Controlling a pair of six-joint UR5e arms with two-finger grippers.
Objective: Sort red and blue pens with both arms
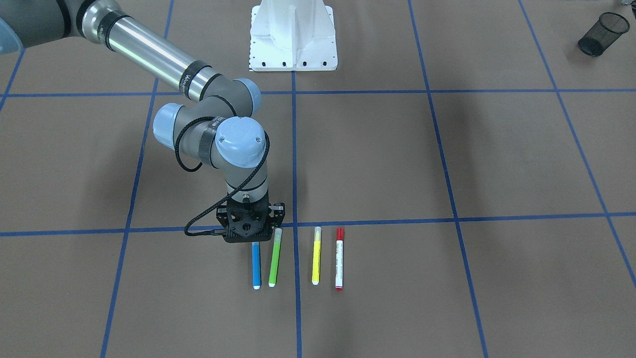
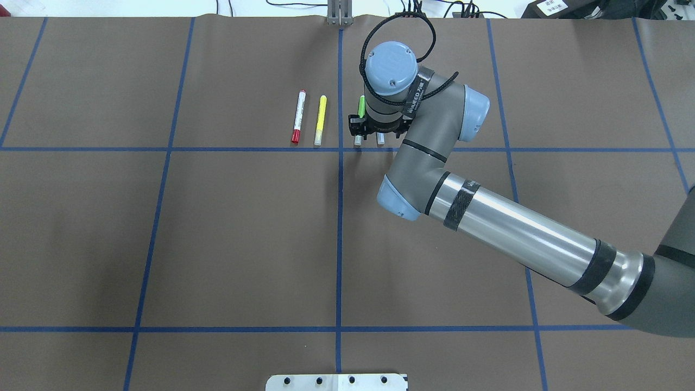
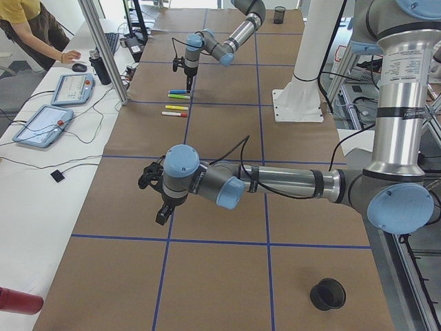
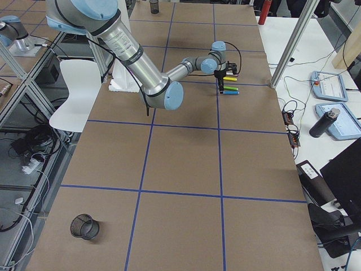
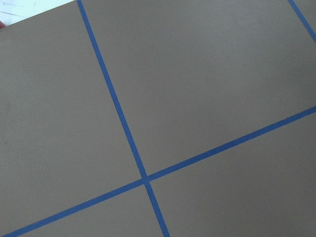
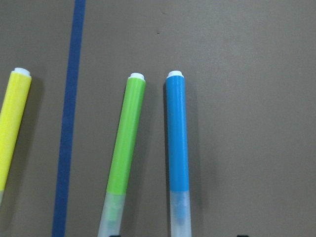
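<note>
Markers are laid in a row of four on the brown table, side by side and apart, each running roughly 12 to 6 o'clock in the front-facing view. The blue pen lies at the 9 o'clock end. Just beside it at 3 o'clock is the green marker, slightly tilted, followed by the yellow marker. The row is closed by the red pen, its red cap toward 12 o'clock. A blue tape line runs between the green and yellow markers.

The right arm is stretched in from 10 o'clock of that view. The right gripper is pointed straight down over the blue pen's translucent capped end. In the right wrist view two dark tips are only just caught at the bottom edge, set wide apart with the blue pen midway between them. The jaws are spread and the pen rests flat on the table, ungripped.

The left arm is shown only by the left side camera, high over the table and well apart from the row at its 12 o'clock. Whether the left gripper is spread or clenched cannot be told. A white base block stands at 12 o'clock of the front-facing view and a black mesh cup at 2 o'clock.
</note>
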